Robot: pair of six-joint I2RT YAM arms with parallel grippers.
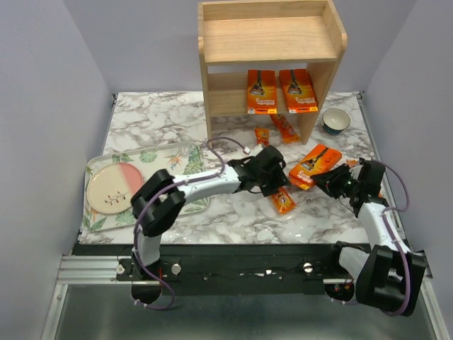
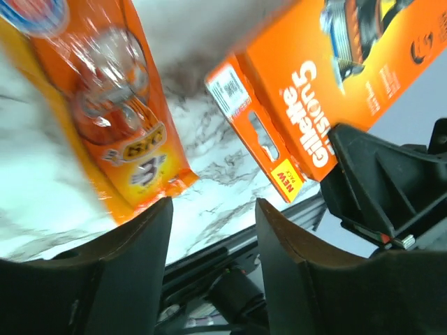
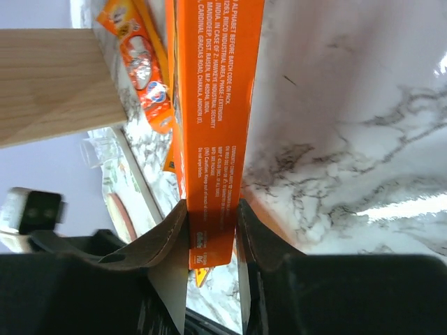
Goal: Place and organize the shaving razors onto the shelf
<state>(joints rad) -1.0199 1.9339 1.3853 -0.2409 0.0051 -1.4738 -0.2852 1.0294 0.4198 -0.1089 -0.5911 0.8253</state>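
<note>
The light-wood shelf (image 1: 269,39) stands at the back, with two wide orange shaving razors (image 1: 262,92) (image 1: 298,91) upright on its lower tier. In front of it, narrow packs (image 1: 285,127) (image 1: 262,136) lie on the marble. Another narrow pack (image 1: 283,201) (image 2: 119,118) lies just below my left gripper (image 1: 272,177) (image 2: 213,209), which is open and empty. My right gripper (image 1: 333,180) (image 3: 213,209) is shut on the near edge of a wide orange pack (image 1: 315,164) (image 3: 216,118) (image 2: 335,77), which is tilted up off the table.
A leaf-print tray (image 1: 152,156) holding a pink-and-cream plate (image 1: 113,188) sits at the left, under the left arm. A small bowl (image 1: 336,120) stands right of the shelf. The shelf's side panel (image 3: 49,84) shows in the right wrist view.
</note>
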